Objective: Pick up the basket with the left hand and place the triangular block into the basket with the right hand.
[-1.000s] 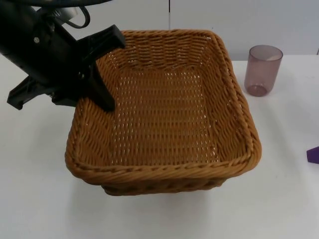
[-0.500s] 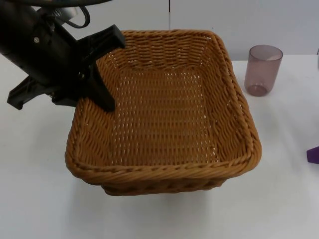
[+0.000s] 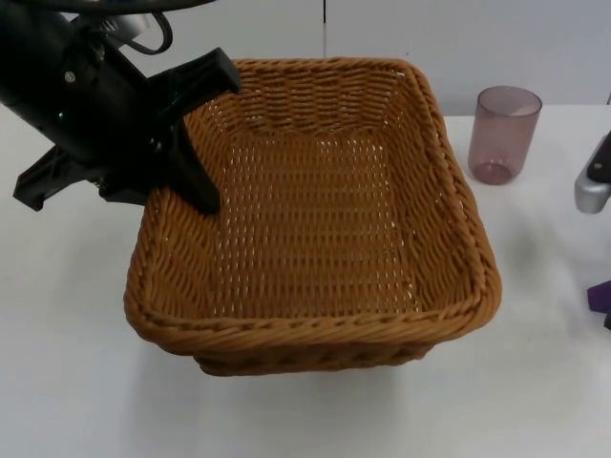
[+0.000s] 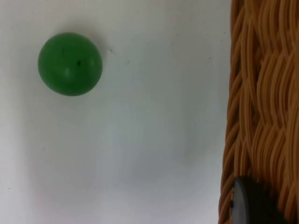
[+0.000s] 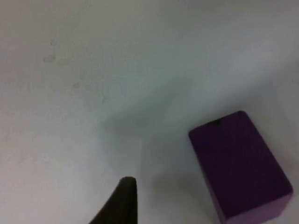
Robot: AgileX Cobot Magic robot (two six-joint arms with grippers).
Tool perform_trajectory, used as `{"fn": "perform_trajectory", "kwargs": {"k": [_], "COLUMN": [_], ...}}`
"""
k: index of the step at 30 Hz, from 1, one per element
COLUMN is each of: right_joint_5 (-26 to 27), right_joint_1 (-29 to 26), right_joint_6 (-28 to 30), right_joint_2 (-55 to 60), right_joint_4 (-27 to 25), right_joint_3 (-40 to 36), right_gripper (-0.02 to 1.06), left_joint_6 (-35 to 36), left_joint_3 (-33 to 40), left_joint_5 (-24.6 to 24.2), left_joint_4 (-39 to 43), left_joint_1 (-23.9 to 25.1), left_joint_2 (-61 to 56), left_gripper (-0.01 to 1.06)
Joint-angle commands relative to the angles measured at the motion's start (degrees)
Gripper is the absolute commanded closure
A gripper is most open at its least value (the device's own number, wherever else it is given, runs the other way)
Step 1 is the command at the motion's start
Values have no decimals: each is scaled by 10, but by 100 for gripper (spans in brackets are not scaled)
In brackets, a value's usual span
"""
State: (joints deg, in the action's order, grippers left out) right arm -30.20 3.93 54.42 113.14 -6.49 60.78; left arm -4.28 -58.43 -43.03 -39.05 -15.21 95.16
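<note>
A brown wicker basket (image 3: 315, 329) takes up the middle of the top view. My left gripper (image 3: 188, 194) is shut on its left rim, one black finger reaching inside the wall. The left wrist view has the woven rim (image 4: 261, 102) with a black fingertip (image 4: 247, 205) against it. The purple block (image 3: 599, 296) lies at the table's right edge. My right arm (image 3: 594, 181) reaches in just above it. In the right wrist view a black fingertip (image 5: 122, 200) stands a little apart from the purple block (image 5: 239, 165), not touching it.
A translucent mauve cup (image 3: 503, 134) stands upright behind the basket's right corner, near the right arm. A green ball (image 4: 70, 64) lies on the white table beside the basket's left wall, under my left arm.
My right arm has come in at the right edge, above the purple block. The basket and the left arm have stayed where they were.
</note>
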Motion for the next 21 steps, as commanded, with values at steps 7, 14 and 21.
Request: {"fn": "perform_trajectory", "kwargs": {"k": [7,14,21], "right_joint_5": [7,3,11], "right_joint_1": [1,1,1], "right_joint_6": [7,-2,-28], "right_joint_2": [14,14,12], "right_joint_4": [1,1,-2], "right_joint_3": [3,3,3], "right_gripper": [13,70,104], "left_joint_6": [2,2,2], "left_joint_3": [-2,-2,-2], "left_joint_5": [2,2,2], "left_joint_4": [-9,-9,-9], "left_joint_1": [0,0,0], "left_joint_2": [-9,-9,-9], "left_gripper": [104,104,104]}}
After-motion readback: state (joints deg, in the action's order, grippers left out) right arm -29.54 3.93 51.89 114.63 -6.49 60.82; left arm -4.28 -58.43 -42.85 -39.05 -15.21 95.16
